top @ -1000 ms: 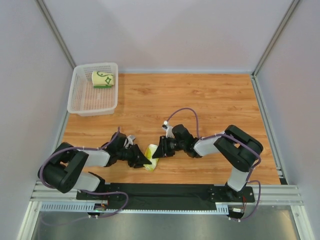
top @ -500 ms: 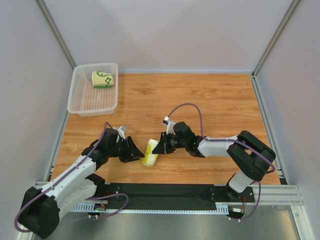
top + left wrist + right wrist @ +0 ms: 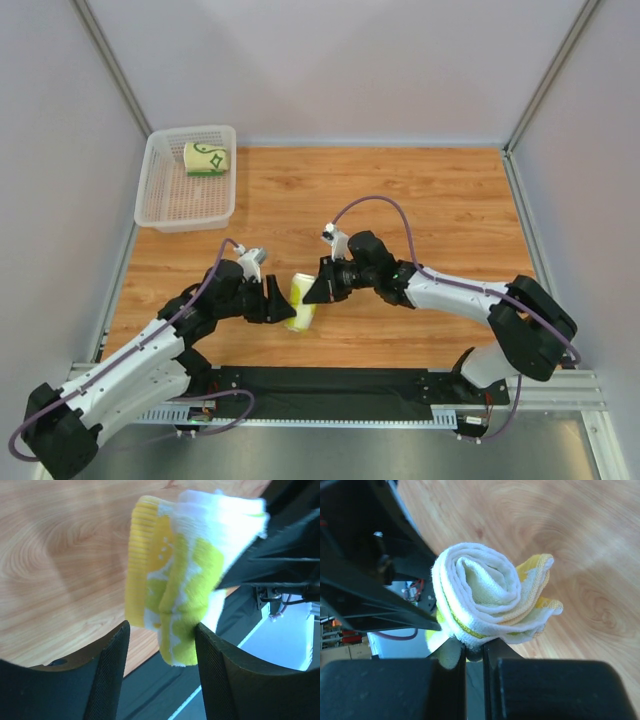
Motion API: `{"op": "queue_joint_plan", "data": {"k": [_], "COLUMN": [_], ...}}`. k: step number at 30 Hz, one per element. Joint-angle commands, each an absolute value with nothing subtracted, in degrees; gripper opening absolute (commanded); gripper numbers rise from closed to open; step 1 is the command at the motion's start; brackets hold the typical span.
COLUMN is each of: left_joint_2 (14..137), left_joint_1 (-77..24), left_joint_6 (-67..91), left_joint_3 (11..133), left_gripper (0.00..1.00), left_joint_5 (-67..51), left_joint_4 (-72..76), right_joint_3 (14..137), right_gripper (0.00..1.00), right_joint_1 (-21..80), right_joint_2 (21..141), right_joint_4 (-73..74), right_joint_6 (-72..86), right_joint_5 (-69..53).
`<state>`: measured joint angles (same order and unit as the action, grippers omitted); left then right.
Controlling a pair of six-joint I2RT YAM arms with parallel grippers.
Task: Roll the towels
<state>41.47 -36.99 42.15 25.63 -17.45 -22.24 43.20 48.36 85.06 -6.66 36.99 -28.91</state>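
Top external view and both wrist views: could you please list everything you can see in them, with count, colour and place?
table: one, wood-brown, centre of view.
basket: one, white mesh, far left corner of the table.
green towel: one, cream with dark green lines, rolled, inside the basket.
yellow towel: one, cream with yellow-green blotches, rolled, near middle of the table.
left fingers: two, black, open, on either side of the yellow towel's end.
right fingers: two, black, shut on the yellow towel's edge.
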Motion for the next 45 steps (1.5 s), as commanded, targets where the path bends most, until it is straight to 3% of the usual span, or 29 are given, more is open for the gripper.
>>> {"op": "queue_joint_plan", "data": {"k": [1, 7, 14, 20, 25, 27, 28, 29, 30, 33, 35, 36, 38, 39, 40, 41, 45], "left_joint_2": [43.7, 40.7, 34.9, 30.4, 28.4, 27.7, 27.4, 27.2, 26.6, 25.6, 25.5, 25.7, 26.1, 27.0, 27.5, 27.9, 31.3], "left_joint_1": [-37.9, -38.0, -37.9, -37.9, -37.8, -37.9, -37.9, -37.8, -37.9, -37.9, -37.9, -37.8, -37.8, -37.8, -37.9, -37.9, -37.8], "left_joint_6": [39.7, 39.6, 38.5, 37.8, 38.6, 39.2, 39.4, 39.4, 39.3, 39.2, 38.8, 38.6, 38.4, 38.4, 38.4, 38.8, 38.9], "left_joint_3": [27.2, 24.9, 24.3, 24.1, 23.9, 23.9, 24.2, 24.3, 25.0, 26.6, 28.7, 29.5, 31.7, 32.5, 33.9, 34.8, 38.8], "left_gripper": [0.62, 0.64, 0.70, 0.76, 0.75, 0.70, 0.63, 0.56, 0.41, 0.18, 0.13, 0.01, 0.00, 0.00, 0.00, 0.00, 0.00], "left_joint_5": [-15.0, -16.4, -17.5, -18.1, -18.9, -18.7, -17.7, -17.1, -15.7, -12.7, -9.6, -8.8, -7.2, -6.6, -5.9, -5.2, -2.2], "left_joint_4": [-15.8, -10.3, -10.2, -11.3, -11.3, -11.4, -12.6, -13.4, -15.4, -19.8, -25.0, -26.7, -30.8, -32.2, -33.6, -34.4, -36.7], "right_joint_3": [46.5, 44.4, 40.3, 37.8, 37.9, 38.5, 38.6, 38.6, 38.6, 38.2, 37.6, 37.6, 39.5, 41.1, 43.0, 47.0, 50.8], "right_gripper": [0.00, 0.00, 0.00, 0.00, 0.00, 0.00, 0.00, 0.00, 0.00, 0.00, 0.00, 0.00, 0.00, 0.02, 0.06, 0.23, 0.55], "right_joint_1": [48.7, 48.8, 48.7, 48.6, 48.6, 48.6, 48.6, 48.6, 48.6, 48.4, 47.9, 47.7, 47.4, 47.5, 47.6, 47.6, 44.7], "right_joint_2": [81.1, 78.0, 77.2, 80.5, 84.7, 86.6, 86.7, 86.7, 86.8, 85.7, 84.2, 81.5, 77.9, 76.0, 72.7, 72.0, 71.4], "right_joint_4": [-5.4, -12.8, -32.2, -61.7, -84.5, -87.8, -87.7, -87.1, -86.5, -81.4, -76.6, -67.1, -52.9, -32.1, -21.4, -6.1, 9.4], "right_joint_6": [37.2, 41.7, 54.0, 74.2, 87.9, 91.4, 91.3, 90.9, 90.4, 86.8, 83.2, 76.2, 65.7, 52.4, 45.3, 40.7, 34.7], "right_joint_5": [-32.8, -41.8, -55.3, -62.5, -63.5, -63.3, -63.4, -63.3, -63.4, -63.2, -62.8, -62.5, -60.4, -58.3, -55.4, -49.5, -41.0]}}
